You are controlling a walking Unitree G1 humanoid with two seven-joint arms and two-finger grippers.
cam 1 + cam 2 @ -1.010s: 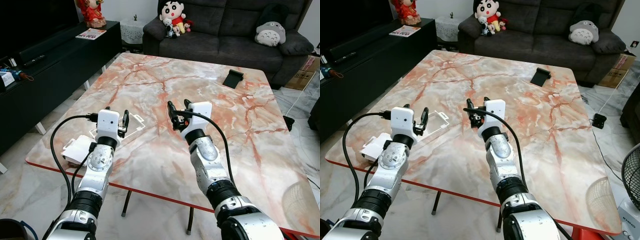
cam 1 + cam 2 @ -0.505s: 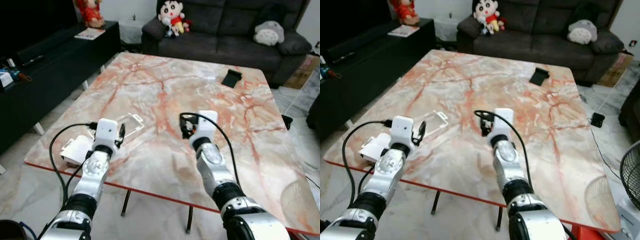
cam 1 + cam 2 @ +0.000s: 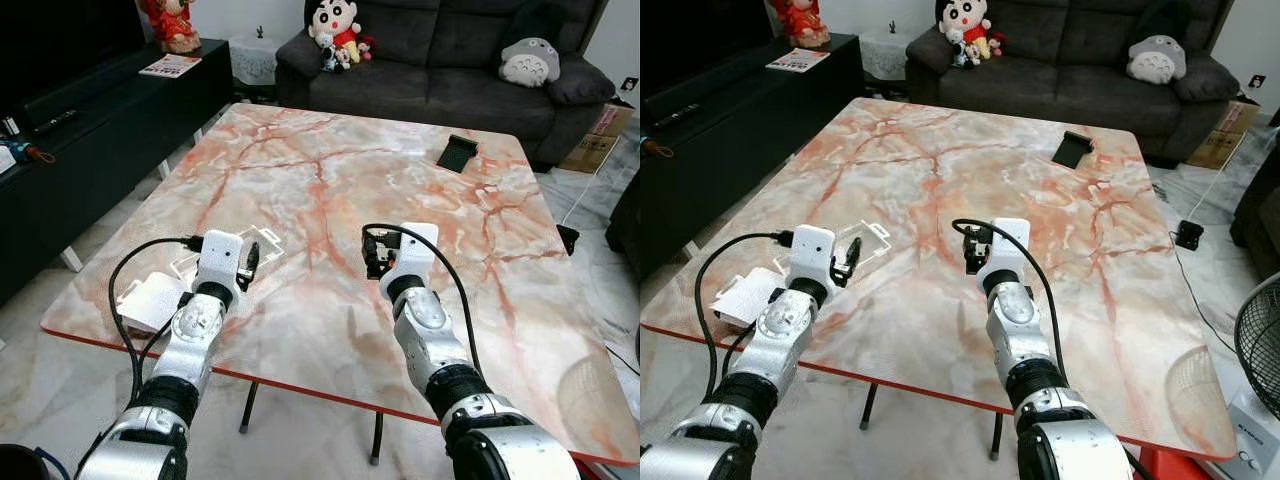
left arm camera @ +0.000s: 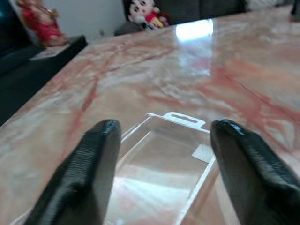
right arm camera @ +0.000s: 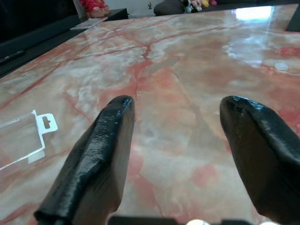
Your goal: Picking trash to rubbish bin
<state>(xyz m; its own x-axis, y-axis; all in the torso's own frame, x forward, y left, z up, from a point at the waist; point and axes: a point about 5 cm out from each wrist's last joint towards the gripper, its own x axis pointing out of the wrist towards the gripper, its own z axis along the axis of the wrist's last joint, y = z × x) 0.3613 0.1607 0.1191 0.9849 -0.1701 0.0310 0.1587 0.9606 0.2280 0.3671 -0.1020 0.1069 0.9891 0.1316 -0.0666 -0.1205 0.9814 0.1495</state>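
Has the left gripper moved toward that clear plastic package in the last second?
Cannot tell. The camera shifted; the left gripper sits at the clear plastic package, jaws open.

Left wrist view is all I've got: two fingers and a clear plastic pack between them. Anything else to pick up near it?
Observer: Yes, a white crumpled paper lies beside the pack, toward the table's near left edge.
Operator: Where's the other arm?
Observer: The right gripper hangs open over bare marble, mid-table, apart from the pack.
Operator: Anything further out on the table?
Observer: A black phone-like item lies near the far right corner, by the sofa.
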